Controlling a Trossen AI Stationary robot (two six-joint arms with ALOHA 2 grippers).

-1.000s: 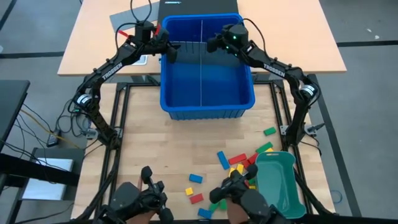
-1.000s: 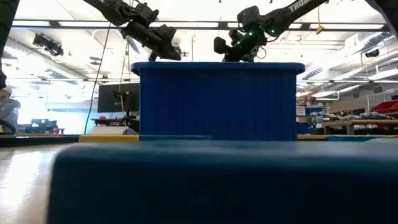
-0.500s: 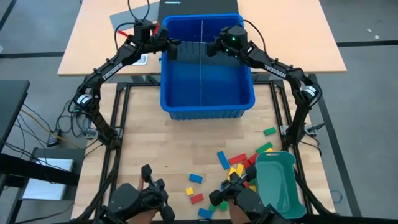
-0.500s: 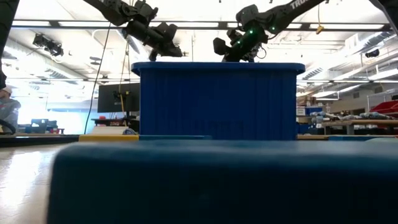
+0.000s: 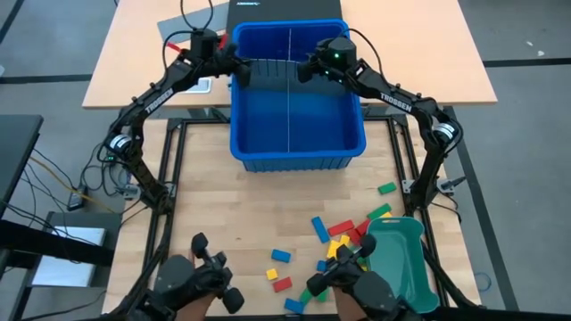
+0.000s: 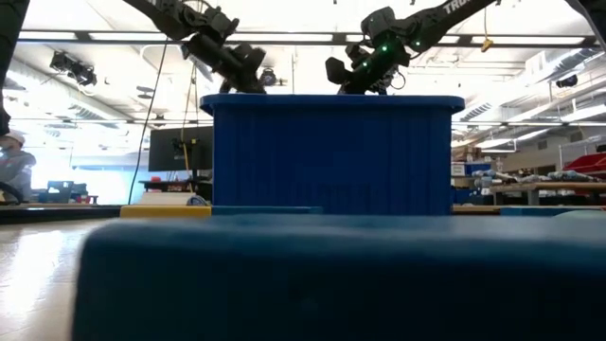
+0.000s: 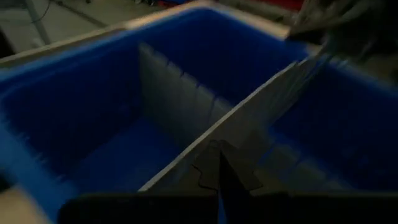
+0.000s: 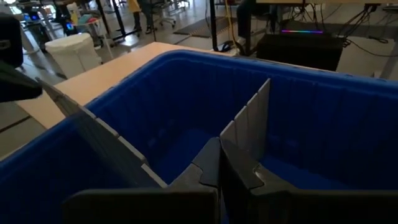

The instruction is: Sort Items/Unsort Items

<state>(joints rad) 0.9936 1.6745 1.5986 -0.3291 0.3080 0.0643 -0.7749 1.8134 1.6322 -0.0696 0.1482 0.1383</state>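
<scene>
Fingers pinched together on both sides, and neither pair clearly has anything in it. The left gripper (image 5: 239,69) hangs over the left edge of the blue bin (image 5: 343,134), the right gripper (image 5: 306,68) over the bin's inside just right of the middle. Between them, a grey cross divider (image 8: 249,121) runs across the bin, meeting the long thin divider (image 5: 290,89) that splits the bin down the middle. The toy blocks (image 5: 343,236) are well apart from all this, scattered red, yellow, green and blue near the bench's near right corner, beside the teal tray (image 5: 401,267).
</scene>
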